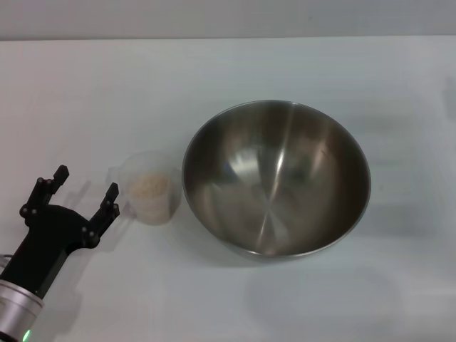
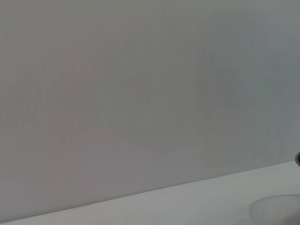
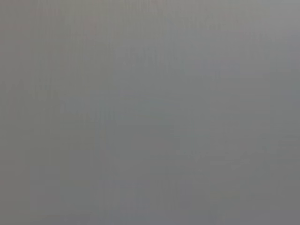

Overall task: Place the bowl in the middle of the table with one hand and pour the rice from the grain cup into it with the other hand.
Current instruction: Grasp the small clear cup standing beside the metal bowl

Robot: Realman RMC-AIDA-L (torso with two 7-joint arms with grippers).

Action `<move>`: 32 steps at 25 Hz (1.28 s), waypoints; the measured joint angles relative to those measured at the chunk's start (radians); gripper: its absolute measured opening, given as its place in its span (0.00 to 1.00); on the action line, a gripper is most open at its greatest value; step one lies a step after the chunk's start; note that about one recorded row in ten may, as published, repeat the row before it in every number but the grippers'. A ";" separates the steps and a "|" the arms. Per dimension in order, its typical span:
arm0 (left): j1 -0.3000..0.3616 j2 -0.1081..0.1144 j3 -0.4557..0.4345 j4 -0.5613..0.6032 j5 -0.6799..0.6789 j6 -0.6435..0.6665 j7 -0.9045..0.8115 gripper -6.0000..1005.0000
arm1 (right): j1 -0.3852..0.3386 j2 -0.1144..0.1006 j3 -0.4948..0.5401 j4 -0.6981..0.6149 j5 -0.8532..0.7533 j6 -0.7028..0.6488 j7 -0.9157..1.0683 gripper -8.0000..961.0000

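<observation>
The large steel bowl (image 1: 276, 178) stands empty on the white table (image 1: 214, 71), a little right of the middle. The small clear grain cup (image 1: 151, 189) stands upright just left of the bowl, almost touching its rim, with pale rice (image 1: 148, 187) inside. My left gripper (image 1: 86, 184) is open and empty at the lower left, its fingertips just left of the cup and apart from it. The cup's rim shows faintly in the left wrist view (image 2: 276, 208). My right gripper is out of view.
The table's far edge (image 1: 228, 37) meets a grey wall. The right wrist view shows only a plain grey surface.
</observation>
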 joint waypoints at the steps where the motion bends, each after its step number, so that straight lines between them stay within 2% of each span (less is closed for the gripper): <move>1: -0.003 0.000 -0.002 0.001 -0.001 -0.005 0.000 0.80 | 0.000 0.000 0.000 0.000 0.000 0.000 0.000 0.61; 12: -0.043 0.000 -0.037 0.007 -0.005 -0.083 0.002 0.80 | 0.000 0.001 0.000 -0.001 -0.005 0.002 0.001 0.61; 32: -0.085 -0.001 -0.058 -0.003 -0.005 -0.115 -0.005 0.79 | 0.022 0.003 0.000 0.001 -0.002 0.041 0.001 0.61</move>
